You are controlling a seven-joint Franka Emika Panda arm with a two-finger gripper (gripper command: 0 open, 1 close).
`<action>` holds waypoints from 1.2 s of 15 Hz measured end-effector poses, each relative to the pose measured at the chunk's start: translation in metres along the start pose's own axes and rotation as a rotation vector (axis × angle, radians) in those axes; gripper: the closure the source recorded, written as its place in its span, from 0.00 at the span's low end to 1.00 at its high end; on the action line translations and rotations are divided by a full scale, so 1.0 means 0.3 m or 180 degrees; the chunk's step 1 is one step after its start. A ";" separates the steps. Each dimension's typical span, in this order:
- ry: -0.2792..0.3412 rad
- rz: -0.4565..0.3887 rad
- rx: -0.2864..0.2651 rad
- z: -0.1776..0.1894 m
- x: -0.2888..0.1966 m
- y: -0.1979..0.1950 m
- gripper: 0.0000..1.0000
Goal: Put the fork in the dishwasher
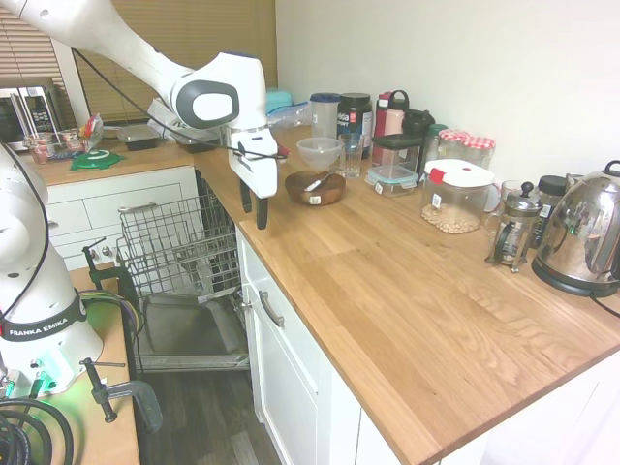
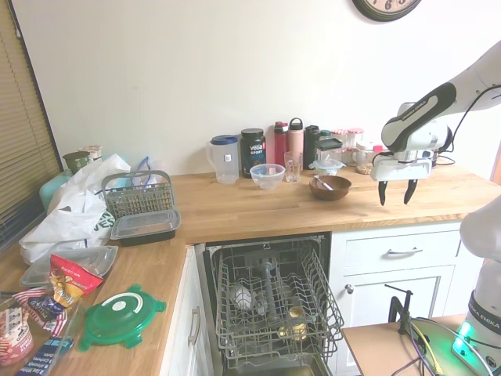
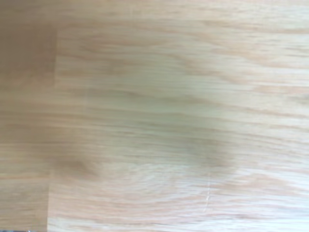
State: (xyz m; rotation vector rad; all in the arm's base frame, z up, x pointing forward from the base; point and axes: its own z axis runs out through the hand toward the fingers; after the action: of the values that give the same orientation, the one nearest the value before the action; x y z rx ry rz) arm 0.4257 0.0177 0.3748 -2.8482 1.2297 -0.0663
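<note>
The fork (image 1: pixel 314 183) (image 2: pixel 322 183) is a small pale utensil lying in the brown wooden bowl (image 1: pixel 315 188) (image 2: pixel 329 188) on the wooden counter. My gripper (image 1: pixel 253 210) (image 2: pixel 395 193) hangs open and empty just above the counter, apart from the bowl, on its side toward the counter's front edge. The dishwasher (image 1: pixel 184 247) (image 2: pixel 274 301) stands open below the counter, its grey wire rack pulled out over the dropped door. The wrist view shows only blurred wooden counter (image 3: pixel 154 116).
Behind the bowl stand a clear bowl (image 1: pixel 319 152), a jug (image 1: pixel 325 114), bottles and lidded containers (image 1: pixel 453 194). A French press (image 1: pixel 511 228) and kettle (image 1: pixel 581 237) stand further along. A cutlery basket (image 2: pixel 137 196) and bags lie on the other counter.
</note>
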 end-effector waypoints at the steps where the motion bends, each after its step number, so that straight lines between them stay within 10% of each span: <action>1: -0.0001 0.0003 -0.0013 0.002 -0.001 0.000 0.00; 10: 0.0580 0.0059 0.0661 -0.339 -0.220 -0.440 0.00; 18: 0.0420 -0.0113 0.0789 -0.137 -0.076 -0.637 0.00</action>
State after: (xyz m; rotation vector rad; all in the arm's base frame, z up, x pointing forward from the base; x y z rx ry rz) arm 0.5468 0.1645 0.4252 -2.6858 1.1039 -0.3854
